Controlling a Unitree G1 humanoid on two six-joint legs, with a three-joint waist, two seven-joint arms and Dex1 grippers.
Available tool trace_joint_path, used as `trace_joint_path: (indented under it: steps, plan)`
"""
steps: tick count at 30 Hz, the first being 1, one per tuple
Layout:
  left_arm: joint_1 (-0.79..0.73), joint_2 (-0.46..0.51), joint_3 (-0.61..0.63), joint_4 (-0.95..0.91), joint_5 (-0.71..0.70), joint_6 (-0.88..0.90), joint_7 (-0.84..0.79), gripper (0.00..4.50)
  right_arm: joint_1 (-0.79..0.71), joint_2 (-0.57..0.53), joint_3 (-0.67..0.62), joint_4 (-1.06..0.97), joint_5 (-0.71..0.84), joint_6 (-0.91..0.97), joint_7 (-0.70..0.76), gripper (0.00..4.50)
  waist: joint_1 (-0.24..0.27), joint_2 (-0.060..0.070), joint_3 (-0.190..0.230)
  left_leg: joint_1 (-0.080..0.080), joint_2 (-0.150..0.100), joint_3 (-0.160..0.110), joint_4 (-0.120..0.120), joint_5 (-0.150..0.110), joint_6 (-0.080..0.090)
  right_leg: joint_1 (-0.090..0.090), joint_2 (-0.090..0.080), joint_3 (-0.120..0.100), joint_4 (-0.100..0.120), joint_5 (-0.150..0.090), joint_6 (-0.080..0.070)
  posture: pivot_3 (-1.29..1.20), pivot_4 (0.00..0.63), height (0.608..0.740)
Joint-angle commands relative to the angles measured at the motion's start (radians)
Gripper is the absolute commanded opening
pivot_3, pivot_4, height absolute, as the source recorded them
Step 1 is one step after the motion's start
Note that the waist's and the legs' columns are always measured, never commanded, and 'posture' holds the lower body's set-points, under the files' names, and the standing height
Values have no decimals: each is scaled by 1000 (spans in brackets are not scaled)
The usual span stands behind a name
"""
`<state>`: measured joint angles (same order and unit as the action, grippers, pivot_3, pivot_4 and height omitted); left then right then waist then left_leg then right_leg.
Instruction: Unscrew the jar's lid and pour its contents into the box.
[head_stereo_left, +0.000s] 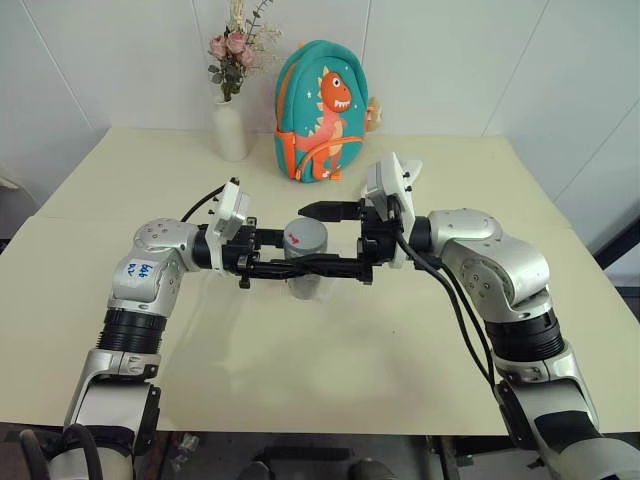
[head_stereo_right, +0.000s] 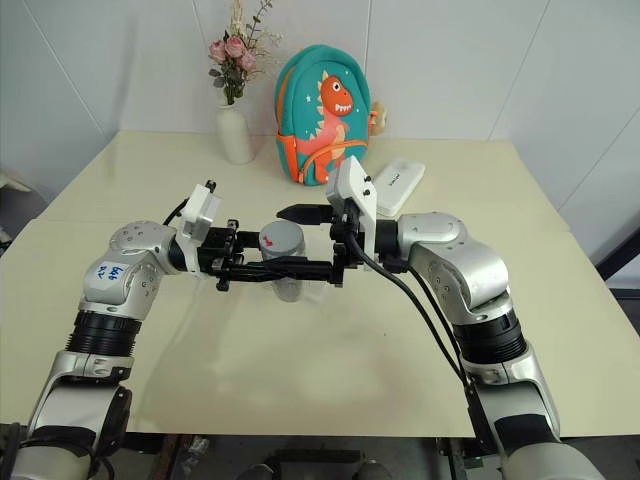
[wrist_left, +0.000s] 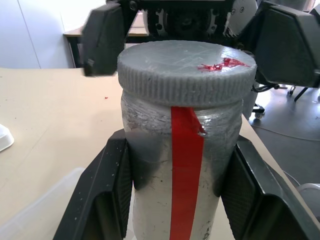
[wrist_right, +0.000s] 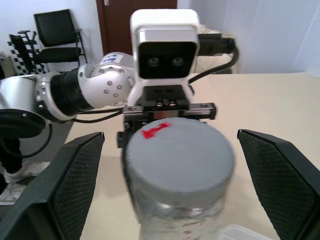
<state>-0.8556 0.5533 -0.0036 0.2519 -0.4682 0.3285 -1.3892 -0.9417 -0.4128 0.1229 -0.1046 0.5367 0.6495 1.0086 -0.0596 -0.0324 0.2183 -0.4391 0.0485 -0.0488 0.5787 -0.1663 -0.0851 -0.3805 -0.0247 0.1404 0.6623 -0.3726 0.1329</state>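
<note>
Dead centre of the head view, the left gripper (head_stereo_left: 268, 266) is clamped on the jar (head_stereo_left: 305, 275) body, holding it upright above the table (head_stereo_left: 120, 170). Long axis vertical, lid (head_stereo_left: 306, 238) up top, on the jar. Right gripper (head_stereo_left: 330, 240) is spread wide, one finger on each side of the lid, not touching. It's nearest, so I'd guess it closes and twists next.
</note>
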Motion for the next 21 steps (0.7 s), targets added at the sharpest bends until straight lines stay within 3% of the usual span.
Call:
trace_joint_path:
  steps: [1, 21]
  plan:
    - [-14, 4, 7, -4, -11, 1, -5, 2005, -32, 17, -11, -8, 1, -21, -16, 4475, 0, 0, 0, 0, 0, 0, 0, 0, 0, 0, 0, 0, 0, 0, 0, 0, 150, 740]
    - [-55, -43, -1, 46, 5, -47, -1, 2005, -31, 91, 30, 6, -30, -5, -93, 4475, 0, 0, 0, 0, 0, 0, 0, 0, 0, 0, 0, 0, 0, 0, 0, 0, 150, 740]
